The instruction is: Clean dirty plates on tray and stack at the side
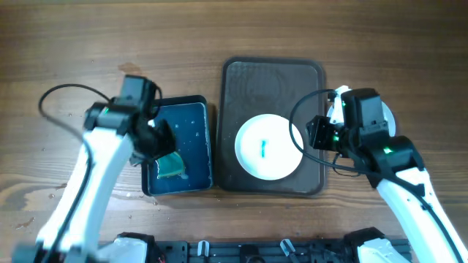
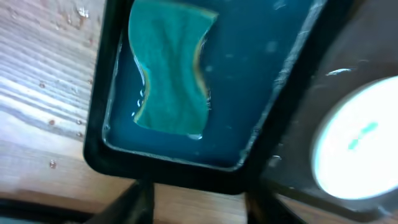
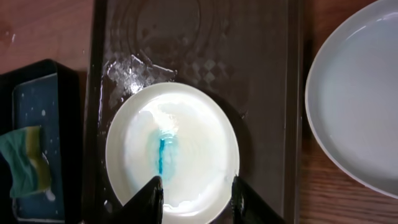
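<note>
While one plate (image 1: 265, 148) with a blue smear lies on the brown tray (image 1: 274, 73), the right gripper (image 3: 198, 186) hangs over its near rim, jaws partly open and empty, likely to steady it. The left gripper (image 2: 199, 202), equally spread and empty, hovers by the sponge (image 2: 171, 68) in the blue tray (image 2: 249, 74), presumably to fetch it. A plain white plate (image 3: 360, 93) sits beside the brown tray, starting the stack.
</note>
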Robot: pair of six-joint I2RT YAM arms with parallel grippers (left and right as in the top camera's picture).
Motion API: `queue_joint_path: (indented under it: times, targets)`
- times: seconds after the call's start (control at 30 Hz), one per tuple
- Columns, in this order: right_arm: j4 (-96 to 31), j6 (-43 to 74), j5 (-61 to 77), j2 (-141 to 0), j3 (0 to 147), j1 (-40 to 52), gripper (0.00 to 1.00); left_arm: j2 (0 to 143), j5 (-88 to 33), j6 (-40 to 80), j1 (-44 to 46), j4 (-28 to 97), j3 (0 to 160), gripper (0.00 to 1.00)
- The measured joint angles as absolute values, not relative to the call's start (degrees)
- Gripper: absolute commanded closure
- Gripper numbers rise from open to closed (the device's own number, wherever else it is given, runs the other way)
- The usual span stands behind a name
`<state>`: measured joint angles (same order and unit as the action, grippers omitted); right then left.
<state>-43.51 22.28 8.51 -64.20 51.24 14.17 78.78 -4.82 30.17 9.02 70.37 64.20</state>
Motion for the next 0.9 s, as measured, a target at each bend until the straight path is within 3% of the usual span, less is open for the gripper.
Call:
queue_joint_path:
  times: [0.13, 0.2, 0.37, 0.47, 0.67, 0.73, 0.83, 0.9]
  targets:
    - [-44.21, 22.15, 8.54, -64.18, 51.24, 14.17, 0.63, 95.96, -4.16, 32.25, 9.28, 62.70, 59.72, 0.66]
    - [-44.21, 22.15, 8.54, -64.18, 51.24, 14.17, 0.63, 99.94, -4.49, 32.49, 9.28, 57.89, 56.62, 0.96]
    - [-44.21, 22.15, 8.54, -64.18, 51.24, 14.17, 0.63, 100.60, -5.06, 32.27, 9.28, 56.60, 56.38, 0.96]
    - [-44.21, 22.15, 8.54, -64.18, 51.24, 14.17, 0.62, 99.31, -4.80, 30.70, 9.28, 60.36, 58.57, 0.58]
    - [-44.23, 22.17, 8.54, -64.18, 51.24, 14.17, 0.63, 90.17, 4.12, 29.28, 9.28, 58.41, 61.63, 0.47]
    - [-44.18, 22.24, 8.54, -64.18, 51.24, 14.17, 0.63, 91.44, 7.75, 29.21, 9.28, 51.68, 58.39, 0.57]
    - [-44.29, 22.26, 8.54, -64.18, 51.24, 14.17, 0.63, 95.57, 9.15, 28.99, 9.30, 44.14, 53.87, 0.96]
    - [-44.29, 22.26, 8.54, -64.18, 51.24, 14.17, 0.63, 96.75, 8.64, 28.56, 9.43, 42.78, 53.67, 0.96]
